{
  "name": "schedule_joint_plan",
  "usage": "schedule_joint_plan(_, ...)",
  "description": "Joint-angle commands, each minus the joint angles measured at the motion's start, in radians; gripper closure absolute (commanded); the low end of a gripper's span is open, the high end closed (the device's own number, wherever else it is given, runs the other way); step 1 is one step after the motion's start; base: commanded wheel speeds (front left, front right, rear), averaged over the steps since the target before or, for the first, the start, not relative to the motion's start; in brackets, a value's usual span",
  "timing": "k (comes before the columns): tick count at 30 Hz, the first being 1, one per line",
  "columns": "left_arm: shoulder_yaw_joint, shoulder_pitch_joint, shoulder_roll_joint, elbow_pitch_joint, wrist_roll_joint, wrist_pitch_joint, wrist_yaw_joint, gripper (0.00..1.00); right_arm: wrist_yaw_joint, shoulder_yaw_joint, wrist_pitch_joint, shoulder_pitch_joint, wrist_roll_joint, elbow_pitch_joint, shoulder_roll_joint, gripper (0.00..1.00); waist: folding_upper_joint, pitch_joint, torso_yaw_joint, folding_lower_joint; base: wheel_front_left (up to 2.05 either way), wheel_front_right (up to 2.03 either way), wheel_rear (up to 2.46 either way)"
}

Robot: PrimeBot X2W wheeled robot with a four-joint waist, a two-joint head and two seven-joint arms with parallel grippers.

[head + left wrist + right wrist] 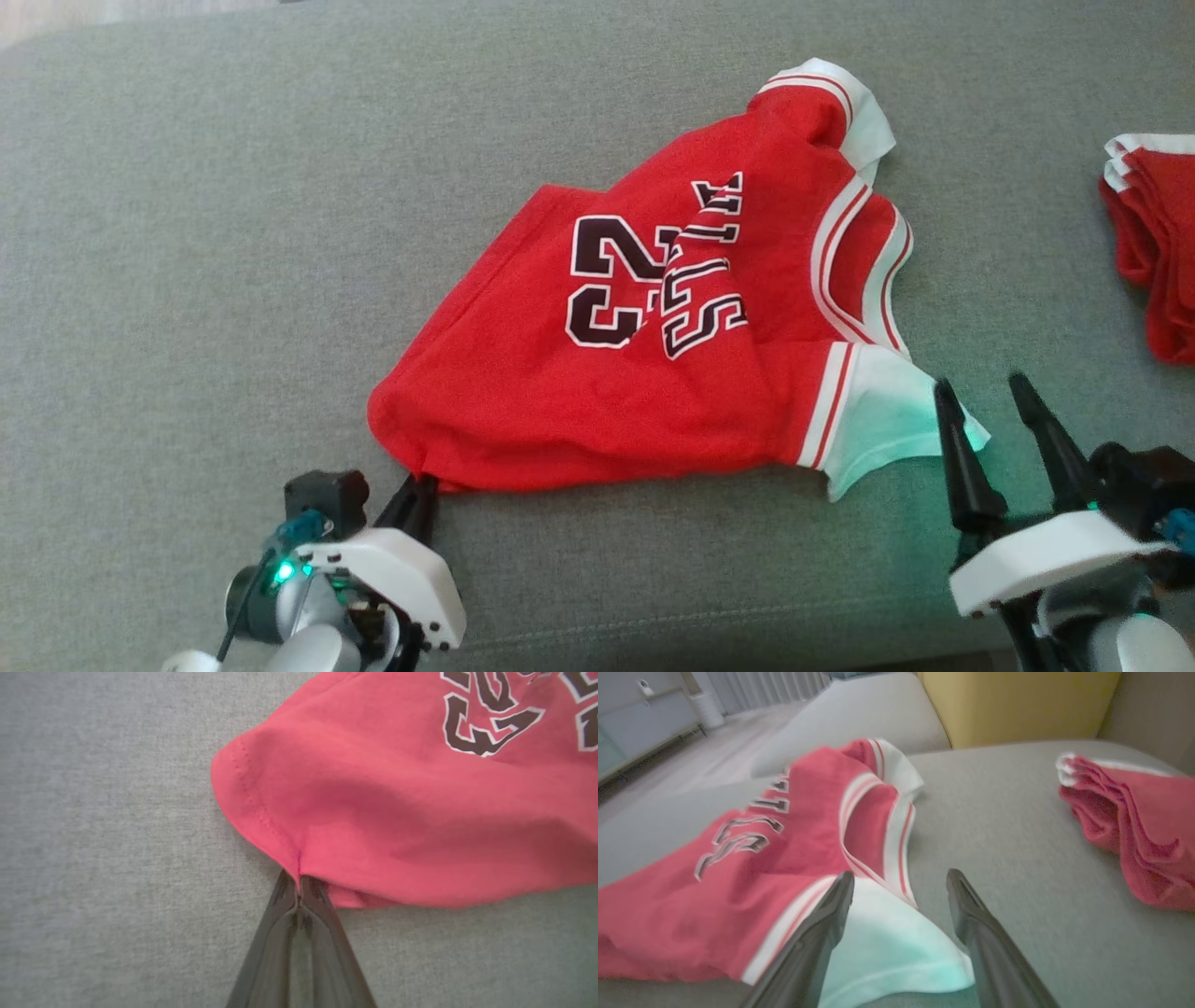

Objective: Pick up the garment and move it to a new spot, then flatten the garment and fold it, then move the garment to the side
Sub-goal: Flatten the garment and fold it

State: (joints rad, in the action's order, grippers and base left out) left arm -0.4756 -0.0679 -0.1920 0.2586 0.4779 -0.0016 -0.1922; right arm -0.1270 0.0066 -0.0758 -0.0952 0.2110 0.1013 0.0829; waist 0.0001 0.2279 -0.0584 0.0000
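Two grippers: posted at opposite near corners of the garment (579, 401), likely for spreading it flat.
Left gripper (417, 485): fingers pressed together on the stitched hem corner (252, 802), low by the near edge of the grey cushion (187, 233); pinched there for a hold on the bottom edge.
Right gripper (980, 385): spread wide, holding nothing, straddling the white shoulder trim (887, 415) by the cushion's near edge; seemingly lined up for a matching pinch.
Garment: red jersey, crumpled and creased through the lettering, across the cushion's middle; flattening apparently not yet done.
Folded red pile (1153, 280): at the cushion's right side, well apart from the jersey; probably the set-aside spot.
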Motion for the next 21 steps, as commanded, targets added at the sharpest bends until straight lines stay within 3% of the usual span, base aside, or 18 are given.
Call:
schedule_joint_plan(1, 0.018, -0.028, -0.009, -0.012, 0.001, 0.003, 0.005, 1.0, -0.004, 0.008, -0.014, 0.005, -0.002, 0.019, 0.021, 0.0, -0.0001, 0.002, -0.001, 0.0, 0.0, 0.0, 0.0)
schedule_joint_plan(9, 0.018, -0.046, -0.019, -0.002, -0.006, -0.017, 0.003, 1.0, -0.004, -0.058, -0.08, 0.012, 0.011, -0.098, 0.057, 0.0, -0.0001, 0.018, -0.005, 0.0, 0.0, 0.0, 0.0)
schedule_joint_plan(21, 0.017, -0.091, -0.029, -0.028, -0.025, -0.053, -0.002, 1.0, -0.004, -0.016, -0.151, 0.12, 0.045, -0.264, 0.089, 0.0, -0.0001, 0.082, 0.026, 0.0, 0.0, 0.0, 0.0)
